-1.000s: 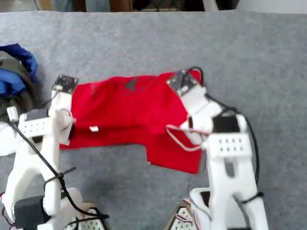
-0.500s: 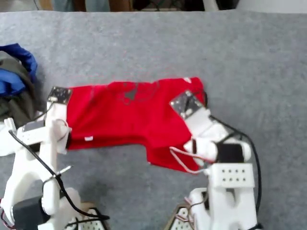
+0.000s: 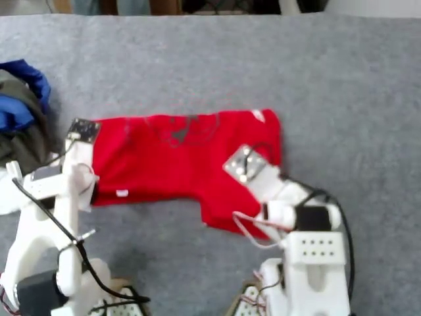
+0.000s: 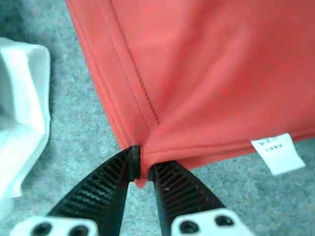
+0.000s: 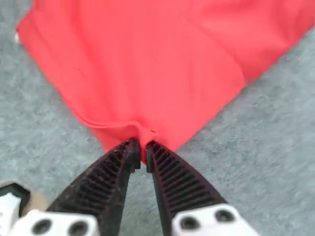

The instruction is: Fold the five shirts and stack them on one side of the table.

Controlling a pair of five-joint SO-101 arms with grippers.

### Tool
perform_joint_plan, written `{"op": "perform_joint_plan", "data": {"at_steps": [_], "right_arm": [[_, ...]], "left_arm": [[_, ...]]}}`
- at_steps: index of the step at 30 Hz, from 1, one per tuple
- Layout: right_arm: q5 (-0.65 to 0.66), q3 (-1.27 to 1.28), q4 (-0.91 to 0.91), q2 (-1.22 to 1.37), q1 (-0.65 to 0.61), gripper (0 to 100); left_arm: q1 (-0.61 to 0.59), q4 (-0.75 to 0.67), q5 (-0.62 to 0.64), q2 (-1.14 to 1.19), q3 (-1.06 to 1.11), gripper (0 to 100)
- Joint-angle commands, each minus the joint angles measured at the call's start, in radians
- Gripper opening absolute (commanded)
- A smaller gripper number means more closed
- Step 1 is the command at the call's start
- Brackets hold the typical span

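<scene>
Red shirt (image 3: 171, 158) in left pincer (image 4: 141, 164) and right pincer (image 5: 141, 146).

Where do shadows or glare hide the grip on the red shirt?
Nowhere. High view: even light, no glare on the red shirt. Left wrist view: just a thin shadow in the fold where the jaws pinch it. Right wrist view: a soft shadow between the jaws, with the pinched edge plain to see.
</scene>
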Motion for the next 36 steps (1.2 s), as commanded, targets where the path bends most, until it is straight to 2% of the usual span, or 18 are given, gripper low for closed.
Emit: {"op": "perform_joint_plan", "data": {"at_steps": [1,7,12,19,24,27,33,36], "right_arm": [[0.025,0.008,0.006,-0.008,0.011,1.5],[0.046,0.005,0.008,-0.012,0.014,1.5],[0.114,0.033,0.006,-0.004,0.012,1.5],[0.12,0.035,0.006,-0.007,0.009,2.0],[0.12,0.033,0.008,-0.01,0.014,10.5],[0.12,0.027,0.008,-0.01,0.014,16.8],[0.12,-0.065,0.066,-0.01,0.014,28.6],[0.115,-0.157,0.081,-0.002,0.015,31.4]], "left_arm": [[0.005,-0.011,-0.008,-0.032,-0.008,3],[0.005,-0.008,-0.008,-0.035,-0.01,3],[0.004,-0.003,-0.009,-0.032,-0.008,3],[0.002,-0.003,-0.006,-0.04,-0.012,3],[0.002,0.012,-0.021,-0.041,-0.01,3],[0.012,0.133,-0.176,-0.043,-0.039,10],[-0.064,0.295,-0.187,-0.043,-0.214,19],[-0.082,0.437,-0.192,-0.043,-0.346,20]]}}
